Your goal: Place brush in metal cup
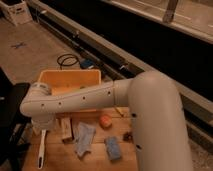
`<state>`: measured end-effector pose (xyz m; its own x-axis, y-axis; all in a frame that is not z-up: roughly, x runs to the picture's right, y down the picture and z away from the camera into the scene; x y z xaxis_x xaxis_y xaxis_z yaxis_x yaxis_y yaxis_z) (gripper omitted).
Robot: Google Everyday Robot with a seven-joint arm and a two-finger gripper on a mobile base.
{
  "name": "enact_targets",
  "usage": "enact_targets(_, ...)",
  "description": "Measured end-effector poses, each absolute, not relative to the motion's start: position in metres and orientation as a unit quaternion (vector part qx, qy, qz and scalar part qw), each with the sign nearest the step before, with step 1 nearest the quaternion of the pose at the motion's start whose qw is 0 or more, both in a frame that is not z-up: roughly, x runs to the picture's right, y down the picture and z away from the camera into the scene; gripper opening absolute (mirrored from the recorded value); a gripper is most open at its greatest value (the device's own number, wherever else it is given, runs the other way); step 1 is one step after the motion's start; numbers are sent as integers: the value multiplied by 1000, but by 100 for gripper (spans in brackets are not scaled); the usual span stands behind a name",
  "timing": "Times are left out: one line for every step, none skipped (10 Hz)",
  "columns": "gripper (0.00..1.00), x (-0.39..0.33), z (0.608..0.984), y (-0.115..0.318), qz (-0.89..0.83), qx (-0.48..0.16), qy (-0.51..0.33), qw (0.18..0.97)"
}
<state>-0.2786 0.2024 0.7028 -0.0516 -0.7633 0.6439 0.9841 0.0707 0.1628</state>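
Spanning the tub [70,77], the arm [75,100] holds the gripper [43,127] over the brush [41,149].

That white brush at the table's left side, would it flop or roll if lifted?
The brush looks straight and slim, so probably stiff and light. Its wider head likely stops rolling. The gripper sits at its upper end.

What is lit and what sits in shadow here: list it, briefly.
Camera view: warm, dim light overall. The white arm and brush catch the most light; the tub glows orange. The hand, lower left under the arm's end and just above the brush, lies in the arm's shade. The strip behind the rail is almost black. No strong glare anywhere.
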Motion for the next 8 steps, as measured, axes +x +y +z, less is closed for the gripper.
enact_targets(65, -279, 708, 202, -655, -178, -305, 669)
enact_targets(65, -282, 715, 204, -652, -172, -311, 670)
enact_targets(65, -281, 720, 205, -647, -167, -319, 673)
enact_targets(65, -284, 725, 207, -645, -163, -326, 672)
enact_targets(65, -289, 729, 209, -643, -161, -336, 669)
enact_targets(65, -297, 732, 212, -643, -161, -345, 665)
enact_targets(65, -307, 734, 215, -645, -161, -354, 658)
enact_targets(65, -320, 736, 221, -650, -164, -361, 648)
